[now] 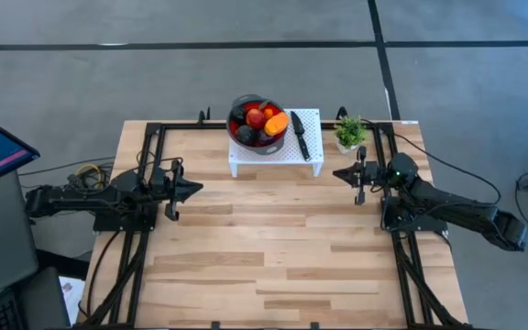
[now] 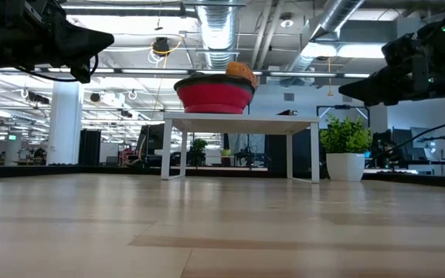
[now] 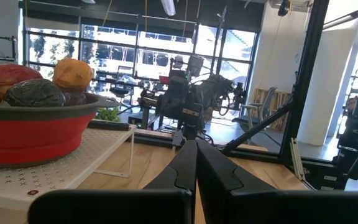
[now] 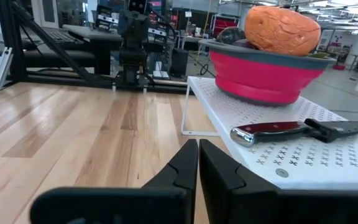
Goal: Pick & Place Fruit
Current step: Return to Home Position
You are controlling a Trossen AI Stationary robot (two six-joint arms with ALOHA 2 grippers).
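Fruit [image 1: 259, 120] piled in red bowl [image 1: 242, 139] on white shelf [image 1: 273, 161] | left claw [image 1: 191, 188] and right claw [image 1: 340, 172] both pinched together, empty, at worktop [image 1: 273, 247] sides | step: homing, looks nearly done | next: just park, nothing to grab.

**Toy fruits being held heaped in a red bowl on the shelf**

A heap of small, glossy plastic toy fruits [image 1: 258, 123] is being held in a round red strainer bowl with a grey rim [image 1: 257, 98]. The bowl is being carried on the left part of a low white perforated shelf [image 1: 264, 158] at the far middle of the table. A larger, dimpled orange piece [image 1: 277, 123] is being kept on top at the bowl's right side, rising well above the rim. A round red ball [image 1: 256, 118] is being shown at the middle of the heap, just beside the orange piece. Round dark purple plums [image 1: 245, 134] are being crowded along the bowl's near side.
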